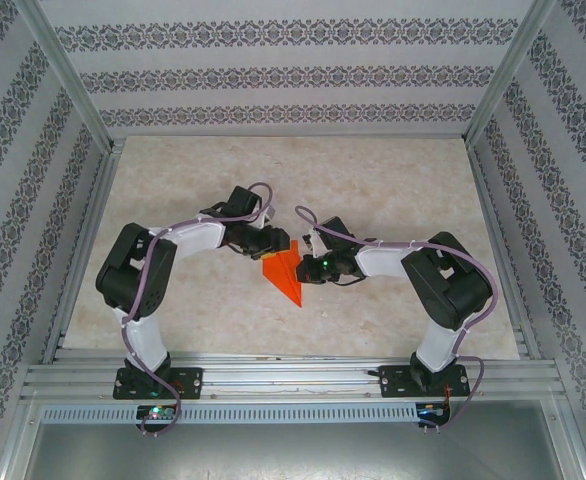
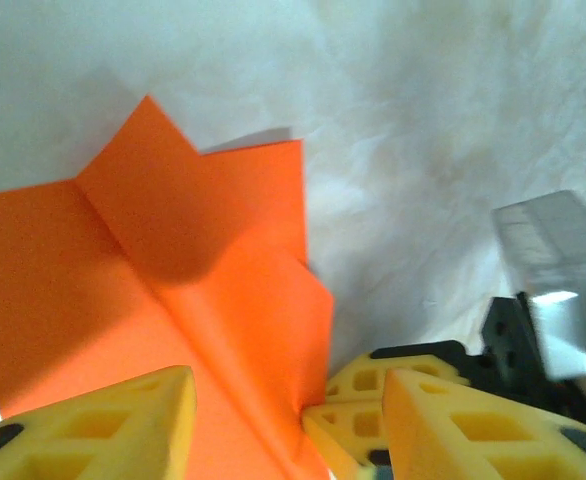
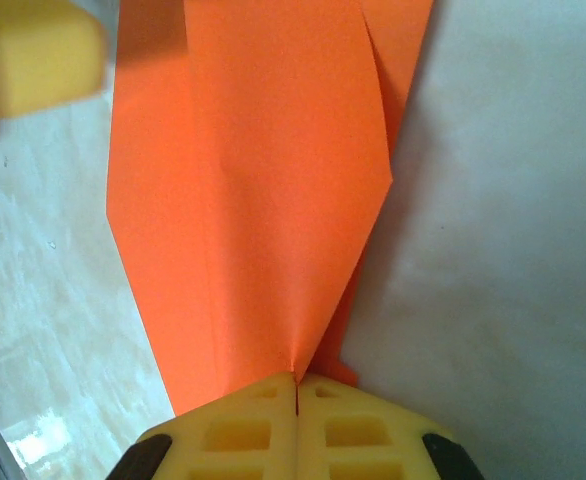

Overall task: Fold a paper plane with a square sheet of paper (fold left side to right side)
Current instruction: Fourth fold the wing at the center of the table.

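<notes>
Your right end effector (image 3: 296,390) is pressing its yellow fingers flat together on the paper plane (image 1: 285,272). It is pinching a raised crease where the orange paper is narrowing toward its point. Through the right wrist camera you are seeing the paper fanning out away from that pinch. A long centre fold is running up it, and a second layer is peeking out along the right edge.

Your left end effector (image 2: 288,400) is moving with its jaws apart and is gripping nothing. One yellow finger (image 2: 103,425) is showing over the paper's near corner, and the other is showing in front of the right arm's fingertips. I cannot tell whether that first finger is touching the sheet. In the left wrist view a flap is lifting off the paper and casting a shadow on it.

From above, the paper plane is lying at the middle of the pale bench (image 1: 173,300), between the two end effectors. Its tip is pointing toward the arm bases.
</notes>
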Available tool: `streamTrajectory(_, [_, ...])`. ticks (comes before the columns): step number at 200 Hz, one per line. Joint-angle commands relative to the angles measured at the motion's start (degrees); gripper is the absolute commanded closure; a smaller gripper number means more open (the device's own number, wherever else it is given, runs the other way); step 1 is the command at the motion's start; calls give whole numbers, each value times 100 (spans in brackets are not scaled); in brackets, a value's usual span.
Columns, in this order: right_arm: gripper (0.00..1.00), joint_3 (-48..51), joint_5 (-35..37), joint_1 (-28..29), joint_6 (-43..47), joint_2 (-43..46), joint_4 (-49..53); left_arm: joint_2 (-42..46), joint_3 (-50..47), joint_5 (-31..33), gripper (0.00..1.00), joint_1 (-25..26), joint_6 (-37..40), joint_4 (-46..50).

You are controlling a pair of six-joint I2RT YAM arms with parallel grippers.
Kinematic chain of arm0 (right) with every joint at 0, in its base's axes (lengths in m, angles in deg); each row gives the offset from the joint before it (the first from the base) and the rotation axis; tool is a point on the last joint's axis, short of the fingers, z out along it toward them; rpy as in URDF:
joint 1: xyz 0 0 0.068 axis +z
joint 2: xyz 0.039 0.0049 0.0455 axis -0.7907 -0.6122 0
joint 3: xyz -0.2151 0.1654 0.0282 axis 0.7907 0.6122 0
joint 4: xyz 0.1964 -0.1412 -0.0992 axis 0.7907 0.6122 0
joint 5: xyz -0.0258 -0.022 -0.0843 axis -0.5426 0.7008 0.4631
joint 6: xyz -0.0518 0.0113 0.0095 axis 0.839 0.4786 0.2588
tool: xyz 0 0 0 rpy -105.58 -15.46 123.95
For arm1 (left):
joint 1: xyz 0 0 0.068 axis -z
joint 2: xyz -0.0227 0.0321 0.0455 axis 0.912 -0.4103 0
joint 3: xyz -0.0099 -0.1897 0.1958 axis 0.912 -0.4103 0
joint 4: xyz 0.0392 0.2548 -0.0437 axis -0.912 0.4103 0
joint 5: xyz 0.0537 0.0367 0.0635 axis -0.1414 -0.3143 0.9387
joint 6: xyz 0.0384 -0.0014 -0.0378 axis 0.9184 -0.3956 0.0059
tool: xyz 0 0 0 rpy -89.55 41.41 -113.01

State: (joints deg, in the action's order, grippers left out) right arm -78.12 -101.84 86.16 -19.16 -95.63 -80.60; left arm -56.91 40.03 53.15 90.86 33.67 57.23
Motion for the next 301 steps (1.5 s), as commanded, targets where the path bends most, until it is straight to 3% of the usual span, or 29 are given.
streamTrajectory(1, [100,58,473,53,-65,-343,534,298,-72,65,55,36,79,71])
streamTrajectory(37, [100,44,524,53,-47,-366,590,66,-55,-531,80,65,-8,-184])
streamTrajectory(75, [100,-2,553,50,-29,-389,668,-288,132,-735,89,180,9,-184])
streamTrajectory(129, [100,-39,588,53,42,-405,799,-629,217,-782,92,217,33,-192])
streamTrajectory(301, [99,-133,573,2,103,-220,908,-1019,18,-55,96,186,176,142])
